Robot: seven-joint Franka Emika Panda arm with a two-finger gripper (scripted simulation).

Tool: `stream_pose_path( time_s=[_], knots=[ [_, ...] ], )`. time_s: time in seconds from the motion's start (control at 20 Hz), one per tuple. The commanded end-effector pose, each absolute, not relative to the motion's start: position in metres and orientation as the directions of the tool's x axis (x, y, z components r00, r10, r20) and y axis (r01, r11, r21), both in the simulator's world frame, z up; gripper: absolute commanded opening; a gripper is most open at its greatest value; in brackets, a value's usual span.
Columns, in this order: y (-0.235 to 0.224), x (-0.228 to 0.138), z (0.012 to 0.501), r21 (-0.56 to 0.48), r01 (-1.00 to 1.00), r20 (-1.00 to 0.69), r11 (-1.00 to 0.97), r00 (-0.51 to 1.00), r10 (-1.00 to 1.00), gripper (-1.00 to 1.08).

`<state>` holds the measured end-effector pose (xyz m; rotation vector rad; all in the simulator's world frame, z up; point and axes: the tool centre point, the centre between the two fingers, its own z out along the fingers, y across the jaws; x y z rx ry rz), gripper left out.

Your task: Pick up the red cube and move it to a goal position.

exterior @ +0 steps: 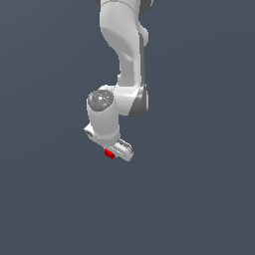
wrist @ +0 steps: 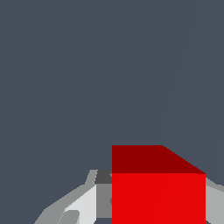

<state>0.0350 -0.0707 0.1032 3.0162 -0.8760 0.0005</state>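
cube: the red cube (exterior: 109, 154) – sits square, no long axis to speak of
gripper: the gripper (exterior: 112, 153) – fingers clamped on the cube

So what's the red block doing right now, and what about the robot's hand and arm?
red cube: held between the jaws, sitting level in the wrist view.
gripper: shut on the cube.
arm: reaching down from the top of the exterior view, bent at the wrist.
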Motion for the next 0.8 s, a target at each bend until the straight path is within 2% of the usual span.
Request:
stream_pose_path(
  time_s=[0.0,0.35,0.75],
  knots=[
    [-0.070,0.048,0.120,0.001,-0.536,0.001,-0.844,0.844,-0.536,-1.00],
    [-0.068,0.074,0.148,0.001,-0.536,0.001,-0.844,0.844,-0.536,-1.00],
    [-0.067,0.086,0.160,0.000,-0.536,0.000,-0.844,0.844,-0.536,-1.00]
  ],
)
